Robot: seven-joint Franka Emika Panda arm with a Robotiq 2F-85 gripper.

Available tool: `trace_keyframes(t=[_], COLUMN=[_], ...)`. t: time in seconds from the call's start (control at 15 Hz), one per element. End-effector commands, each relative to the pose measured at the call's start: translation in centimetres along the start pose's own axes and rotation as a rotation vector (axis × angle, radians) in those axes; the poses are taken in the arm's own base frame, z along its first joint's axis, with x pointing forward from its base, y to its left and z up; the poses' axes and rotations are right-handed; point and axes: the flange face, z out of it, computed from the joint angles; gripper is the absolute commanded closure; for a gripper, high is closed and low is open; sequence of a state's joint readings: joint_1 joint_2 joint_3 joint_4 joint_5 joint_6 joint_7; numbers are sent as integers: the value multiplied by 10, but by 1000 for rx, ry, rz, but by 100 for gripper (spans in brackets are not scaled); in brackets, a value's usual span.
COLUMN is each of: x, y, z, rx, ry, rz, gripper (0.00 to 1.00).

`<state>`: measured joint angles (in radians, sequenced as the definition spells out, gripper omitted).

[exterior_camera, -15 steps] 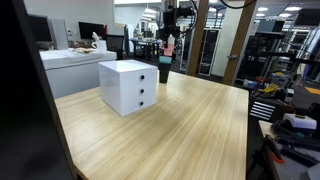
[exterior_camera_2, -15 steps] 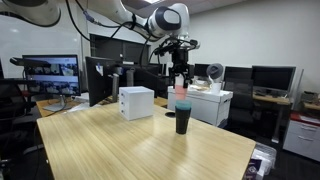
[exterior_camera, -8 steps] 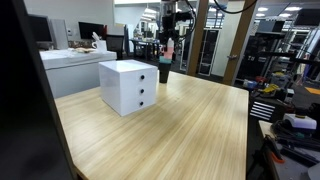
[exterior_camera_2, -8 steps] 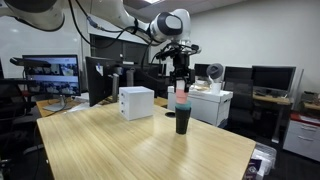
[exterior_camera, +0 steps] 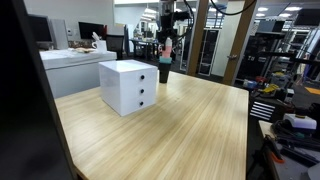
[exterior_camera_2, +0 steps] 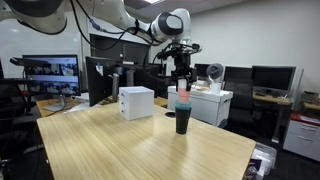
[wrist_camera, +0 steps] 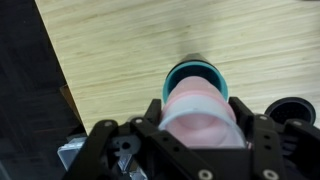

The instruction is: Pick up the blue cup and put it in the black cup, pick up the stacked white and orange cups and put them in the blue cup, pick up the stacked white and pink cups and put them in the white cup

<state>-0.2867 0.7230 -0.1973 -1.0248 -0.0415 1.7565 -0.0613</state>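
My gripper is shut on the stacked white and pink cups. In the wrist view the pale rim and pink inside fill the space between the jaws. The blue cup shows as a teal rim directly under the held stack. In both exterior views the gripper holds the pink stack straight above the black cup, which stands on the table. The blue cup sits in the black cup. The black and blue stack is under the held cups.
A white drawer box stands on the wooden table. The cup stack is near the table's far edge. Desks, monitors and shelving surround the table. A dark round object shows at the right of the wrist view.
The arm has shifted very slightly sideways. The held white and pink stack stays above the black cup, at about the same height.
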Motion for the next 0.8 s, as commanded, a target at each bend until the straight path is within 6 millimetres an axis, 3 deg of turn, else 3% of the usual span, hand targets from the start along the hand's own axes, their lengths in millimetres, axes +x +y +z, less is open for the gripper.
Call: trace_keyframes(t=[0.0,0.53,0.73], x=[3,6,7], y=[1,-3,-4], z=[5,40,43], rx=[12,15,15], ry=[0,-31,-29], rz=[17,3,-1], gripper=[56,56,56])
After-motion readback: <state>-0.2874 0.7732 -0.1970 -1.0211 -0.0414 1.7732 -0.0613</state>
